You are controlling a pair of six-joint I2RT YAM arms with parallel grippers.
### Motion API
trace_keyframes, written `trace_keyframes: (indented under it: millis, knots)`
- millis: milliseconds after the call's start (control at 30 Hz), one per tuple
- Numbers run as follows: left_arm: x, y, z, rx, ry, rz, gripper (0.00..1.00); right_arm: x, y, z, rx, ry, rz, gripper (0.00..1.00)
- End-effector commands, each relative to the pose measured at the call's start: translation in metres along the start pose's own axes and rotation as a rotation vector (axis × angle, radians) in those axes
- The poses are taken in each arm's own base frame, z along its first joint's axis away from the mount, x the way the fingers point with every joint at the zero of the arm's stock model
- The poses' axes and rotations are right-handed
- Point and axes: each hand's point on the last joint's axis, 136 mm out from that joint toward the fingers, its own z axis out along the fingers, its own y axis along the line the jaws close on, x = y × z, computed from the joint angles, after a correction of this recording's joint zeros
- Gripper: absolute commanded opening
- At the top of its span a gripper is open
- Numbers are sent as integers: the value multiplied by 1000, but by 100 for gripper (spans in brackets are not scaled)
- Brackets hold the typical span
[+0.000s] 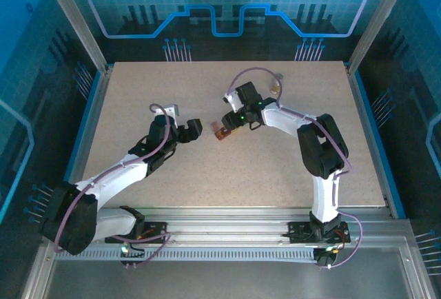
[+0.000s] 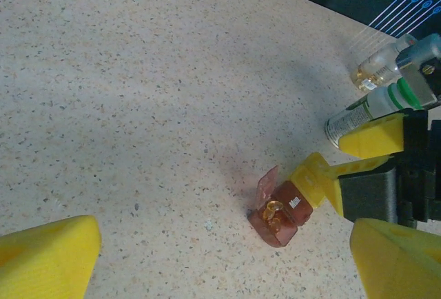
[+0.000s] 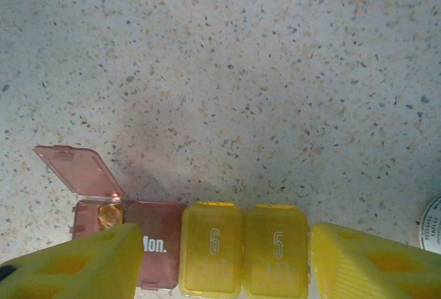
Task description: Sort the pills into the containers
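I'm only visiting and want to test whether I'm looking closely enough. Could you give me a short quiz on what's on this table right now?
1. True or false: the lid of the red-brown box is shut.
2. Which numbers are printed on the two yellow boxes beside it? A) 1 and 2 B) 5 and 6 C) 3 and 4
3. What word is printed on the red-brown box?

Key:
1. False. The lid stands open, and an amber pill lies inside.
2. B.
3. "Mon."
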Motion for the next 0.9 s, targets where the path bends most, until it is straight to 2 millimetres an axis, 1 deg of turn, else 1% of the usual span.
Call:
trace_keyframes:
  millis: [0, 233, 467, 633, 733, 867]
  knots:
    - [1, 0, 2, 16, 10, -25, 94, 4, -4, 3, -38, 50, 27, 67]
    - [3, -1, 2, 22, 13, -28, 94, 13, -5, 10, -63, 96, 43, 67]
    - [4, -4, 3, 40, 22, -38, 94, 22, -9, 24, -49, 148, 51, 68]
    - [6, -4, 4, 41, 29, -38, 94, 27, -10, 30, -37, 165, 45, 68]
    - [7, -3, 5, 38, 31, -39, 94, 32, -8, 30, -36, 181, 48, 67]
    - [6, -4, 5, 40, 27, -40, 94, 37, -3, 20, -28, 166, 88, 62]
